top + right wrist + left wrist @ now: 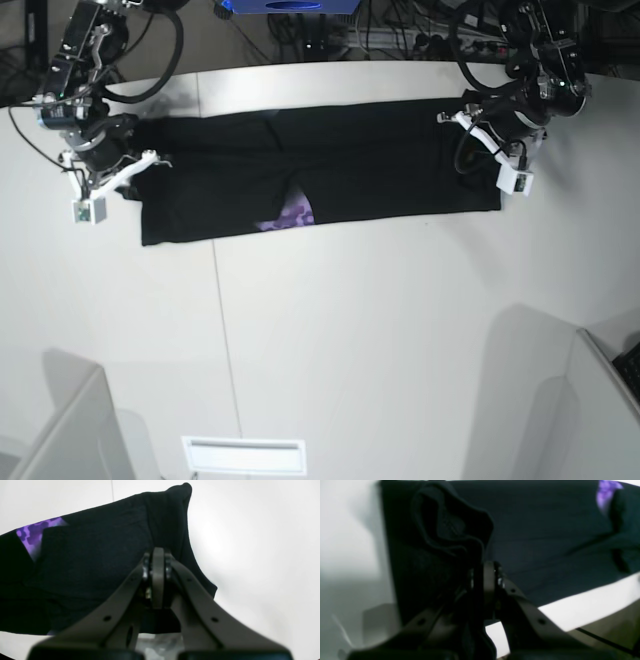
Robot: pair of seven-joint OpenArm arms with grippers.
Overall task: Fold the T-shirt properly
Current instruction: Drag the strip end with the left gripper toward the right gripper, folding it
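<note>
The black T-shirt (pixel 380 170) lies folded into a long strip across the far half of the white table, and a patch of purple print (pixel 290 215) shows at its front edge. My left gripper (pixel 458 120) is at the strip's right end. In the left wrist view this gripper (pixel 485 575) is shut on a bunched fold of the T-shirt (pixel 450 530). My right gripper (pixel 152 157) is at the strip's left end. Seen from the right wrist, it (pixel 158 562) is shut on the edge of the T-shirt (pixel 87 567), where a ridge of cloth runs away from the fingertips.
The white table (pixel 350 330) has a seam line (pixel 222 330) running front to back. Grey partitions stand at the front left (pixel 60 430) and front right (pixel 590 400). A white slotted plate (pixel 243 455) sits at the front edge. Cables and equipment (pixel 400 30) crowd the back.
</note>
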